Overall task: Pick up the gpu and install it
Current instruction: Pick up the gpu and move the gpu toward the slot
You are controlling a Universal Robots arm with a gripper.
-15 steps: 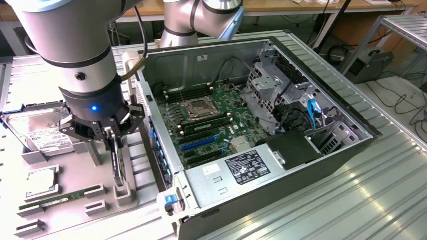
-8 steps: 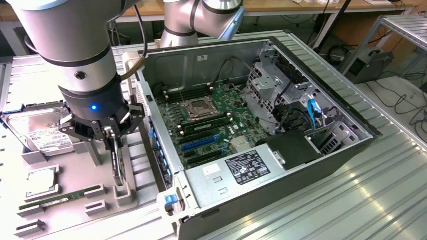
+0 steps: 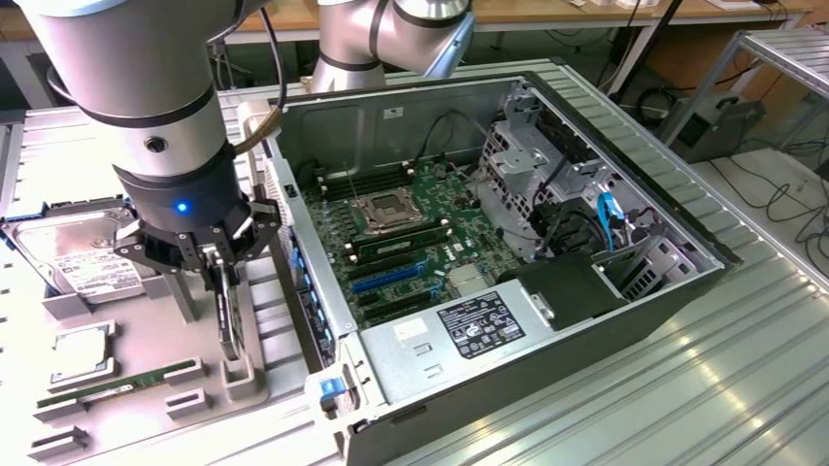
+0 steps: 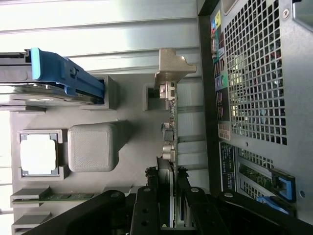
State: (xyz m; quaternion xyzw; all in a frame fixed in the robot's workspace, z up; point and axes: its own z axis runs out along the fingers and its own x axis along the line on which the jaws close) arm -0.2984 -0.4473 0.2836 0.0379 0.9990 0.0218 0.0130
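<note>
Exterior view, around eight o'clock in the picture: the gripper [image 3: 220, 277] is held pointing straight down over a grey parts holder [image 3: 143, 330], at the end of the arm, whose blue light is lit. The gpu [image 3: 231, 325] is found there, held on edge above a slot of the holder, at about nine o'clock from the open computer case [image 3: 324, 126] and just beside its outer wall. The jaws are drawn in narrowly, with one finger laid against each face of the card, so that the gpu is clamped between them while its lower edge hangs clear above the holder. In the wrist view the gripper [image 4: 167, 172] is seen from above, the thin edge of the gpu [image 4: 168, 132] running out from between the black fingers [image 4: 149, 205] to its silver bracket [image 4: 173, 66], which is raised clear of a notch of the holder [image 4: 132, 161]. The perforated rear panel of the computer case [image 4: 254, 73] is seen just beside the card. On the same holder, in the exterior view, a hard drive [image 3: 78, 257] is lodged at about ten o'clock from the gripper, a square processor [image 3: 81, 351] at about eight o'clock, and a green memory stick [image 3: 116, 385] at about seven o'clock. Inside the case the motherboard [image 3: 414, 233] is exposed, toward the exterior view's right of the card.
</note>
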